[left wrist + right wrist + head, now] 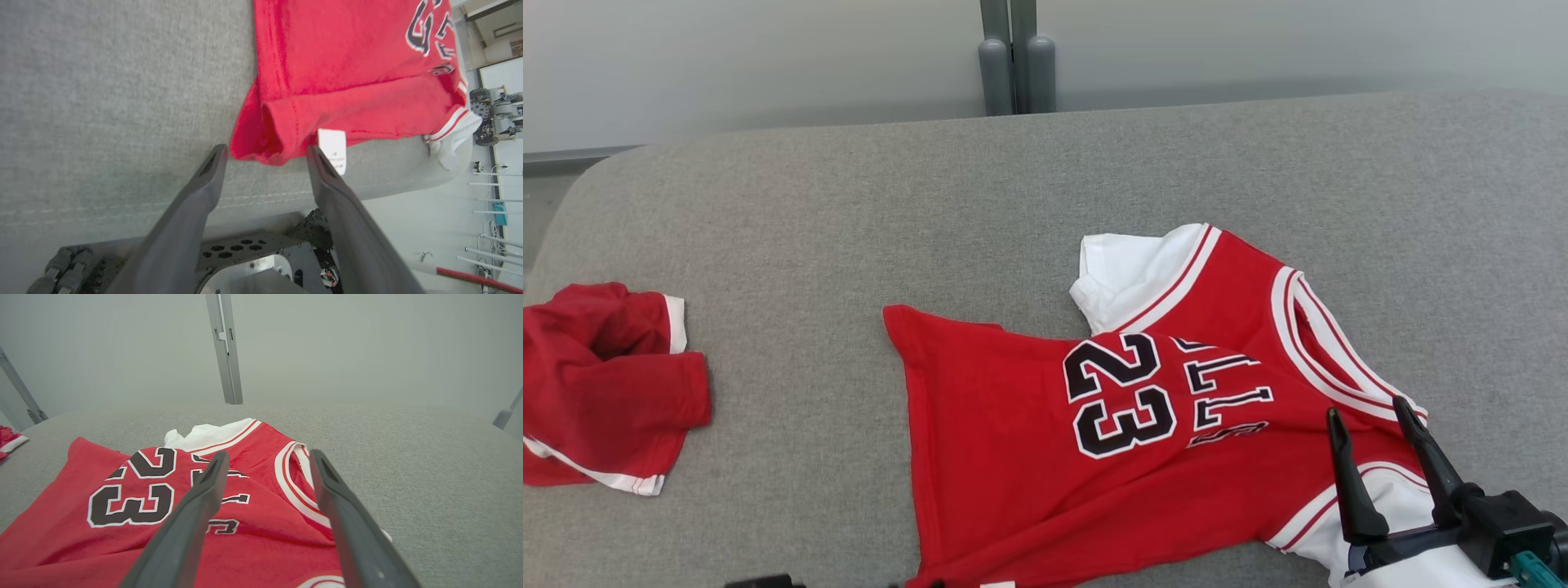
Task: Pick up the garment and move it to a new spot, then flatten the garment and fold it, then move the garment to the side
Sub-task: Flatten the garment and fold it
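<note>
Sprawling creased jersey (1013, 441), woven cushion (849, 204)

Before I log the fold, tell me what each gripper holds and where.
Nothing: left gripper and right gripper both stand open, the jersey lying loose.

The red jersey (1013, 457) carries a large black 23 (1119, 396) edged in white. Beside it stand black block letters (1227, 384), partly lost in a fold; only strokes like 2 L's can be made out. A white tag (333, 149) at the hem bears tiny print, too small to read.
</note>
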`<state>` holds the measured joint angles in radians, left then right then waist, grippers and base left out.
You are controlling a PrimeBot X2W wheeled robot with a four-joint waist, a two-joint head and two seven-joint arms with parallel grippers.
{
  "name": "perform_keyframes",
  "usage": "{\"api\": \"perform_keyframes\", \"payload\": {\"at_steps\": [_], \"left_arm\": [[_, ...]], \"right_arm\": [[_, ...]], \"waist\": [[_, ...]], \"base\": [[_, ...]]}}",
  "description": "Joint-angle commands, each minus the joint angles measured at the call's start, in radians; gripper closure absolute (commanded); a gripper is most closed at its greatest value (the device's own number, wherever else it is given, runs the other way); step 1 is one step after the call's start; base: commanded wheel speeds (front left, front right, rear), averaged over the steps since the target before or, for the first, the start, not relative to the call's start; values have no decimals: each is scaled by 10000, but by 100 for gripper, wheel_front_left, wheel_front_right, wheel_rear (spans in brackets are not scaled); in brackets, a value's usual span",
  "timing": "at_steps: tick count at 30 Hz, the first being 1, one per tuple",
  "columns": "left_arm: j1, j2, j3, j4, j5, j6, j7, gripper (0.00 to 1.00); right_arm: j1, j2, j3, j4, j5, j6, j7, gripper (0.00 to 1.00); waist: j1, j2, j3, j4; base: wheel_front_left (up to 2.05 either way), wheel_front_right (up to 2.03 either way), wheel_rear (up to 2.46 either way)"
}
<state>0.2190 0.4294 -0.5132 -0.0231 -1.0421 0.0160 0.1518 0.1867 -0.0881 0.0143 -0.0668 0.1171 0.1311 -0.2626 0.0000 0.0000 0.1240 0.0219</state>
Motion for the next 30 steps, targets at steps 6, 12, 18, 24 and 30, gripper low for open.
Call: {"api": "perform_keyframes", "payload": {"at_steps": [6,12,18,24,30], "left_arm": [[-1092,-191,635,-816,-64,79,-328,0],[-2977,-692,13,1676,460,576,650,0],[-3937,-1405,-498,4050,380,75,1198,0],[-4228,-1998,-617,4728,-207,-1049,1140,100],[-5095,-2004,158,5269,256,-1264,-1053,100]], "right_arm": [[18,0,72,-24,-82,-7,-33,0],[-310,25,352,57,-45,-8,-33,0],[-434,79,424,164,37,-7,-33,0],[-444,119,335,168,54,-7,-33,0],[-534,78,406,193,-12,-7,-32,0]], "waist": [[0,0,-134,-142],[0,0,44,-516],[0,0,202,-990],[0,0,350,-1080],[0,0,369,-967]], "base": [[0,0,0],[0,0,0],[0,0,0],[0,0,0],[0,0,0]]}}
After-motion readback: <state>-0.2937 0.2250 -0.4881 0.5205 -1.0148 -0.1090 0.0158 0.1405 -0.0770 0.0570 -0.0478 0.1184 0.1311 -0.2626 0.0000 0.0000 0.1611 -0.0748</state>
